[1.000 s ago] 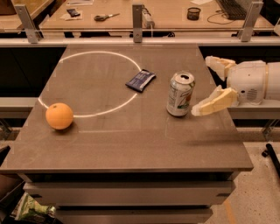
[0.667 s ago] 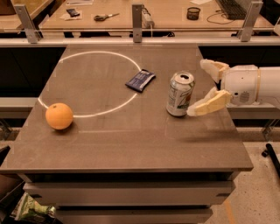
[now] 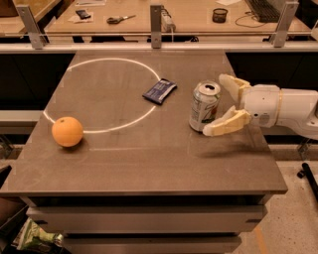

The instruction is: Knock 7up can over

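Observation:
The 7up can (image 3: 204,106) stands upright on the grey table (image 3: 149,163), right of centre. It is silver-white with green markings and a silver top with a pull tab. My gripper (image 3: 218,104) reaches in from the right with its cream fingers spread wide. The near finger (image 3: 226,124) lies at the can's lower right side, touching or almost touching it. The far finger (image 3: 232,85) is just behind and to the right of the can's top. The can sits partly between them. An orange (image 3: 67,131) rests at the left.
A dark blue snack packet (image 3: 159,91) lies left of the can on a white circle line (image 3: 112,62) painted on the table. A rail with posts (image 3: 156,20) runs along the back edge. Behind it a desk holds scissors (image 3: 120,19) and a cup (image 3: 219,15).
My gripper has moved left toward the can, so its fingers now flank the can's right side. The can has stayed upright and in place.

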Controlling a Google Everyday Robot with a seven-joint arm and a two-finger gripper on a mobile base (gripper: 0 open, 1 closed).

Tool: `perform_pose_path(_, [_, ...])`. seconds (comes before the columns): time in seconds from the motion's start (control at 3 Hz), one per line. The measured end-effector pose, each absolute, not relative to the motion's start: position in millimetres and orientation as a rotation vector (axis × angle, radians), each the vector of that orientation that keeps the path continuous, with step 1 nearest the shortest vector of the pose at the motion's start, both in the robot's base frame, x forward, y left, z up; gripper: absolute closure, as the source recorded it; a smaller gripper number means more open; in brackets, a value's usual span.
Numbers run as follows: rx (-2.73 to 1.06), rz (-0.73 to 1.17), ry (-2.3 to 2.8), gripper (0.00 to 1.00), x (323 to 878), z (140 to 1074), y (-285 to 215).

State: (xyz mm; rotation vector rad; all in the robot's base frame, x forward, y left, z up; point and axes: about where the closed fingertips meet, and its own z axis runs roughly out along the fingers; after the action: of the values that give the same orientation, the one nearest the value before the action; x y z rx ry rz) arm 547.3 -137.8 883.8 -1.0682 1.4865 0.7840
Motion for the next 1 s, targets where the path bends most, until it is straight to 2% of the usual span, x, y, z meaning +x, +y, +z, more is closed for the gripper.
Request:
perform_pose_path(0.67, [-0.977, 0.798, 1.462, 0.00, 542, 865, -145])
perform_pose_path(1.0, [-0.955, 0.782, 1.464, 0.18, 541, 863, -148])
